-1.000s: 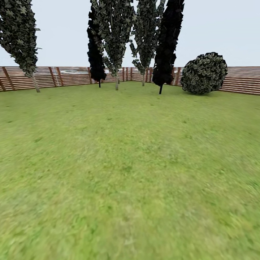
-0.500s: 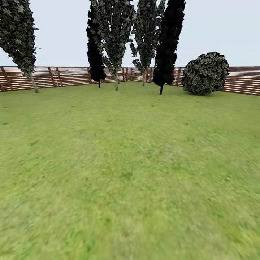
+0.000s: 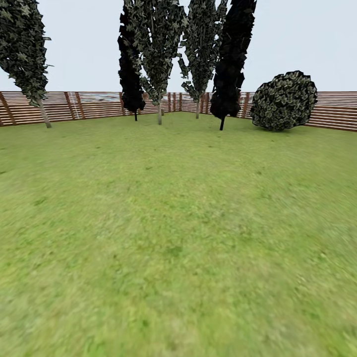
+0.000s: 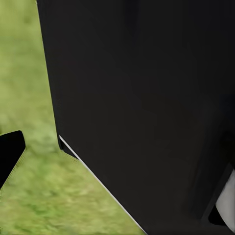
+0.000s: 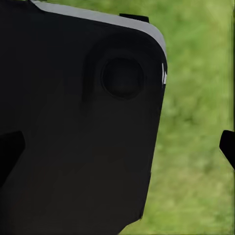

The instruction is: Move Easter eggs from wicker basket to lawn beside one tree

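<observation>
The lawn (image 3: 178, 233) spreads wide and green in the head view, up to a row of trees at the back. Three slim trees with pale trunks stand there: one at the far left (image 3: 44, 115), one in the middle (image 3: 159, 113) and one just right of it (image 3: 197, 110). The Easter eggs and the wicker basket are out of view. My left gripper (image 4: 117, 171) and right gripper (image 5: 117, 147) hang open beside the robot's black body, over grass, holding nothing.
Two near-black columnar trees (image 3: 130, 74) (image 3: 230, 59) stand among the pale-trunked ones. A round dark bush (image 3: 283, 100) sits at the back right. A brown slat fence (image 3: 94, 105) closes the garden behind them.
The whole head view has crept forward over the grass: the left tree slid a little left and the bush a little right. Nothing on the lawn moved.
</observation>
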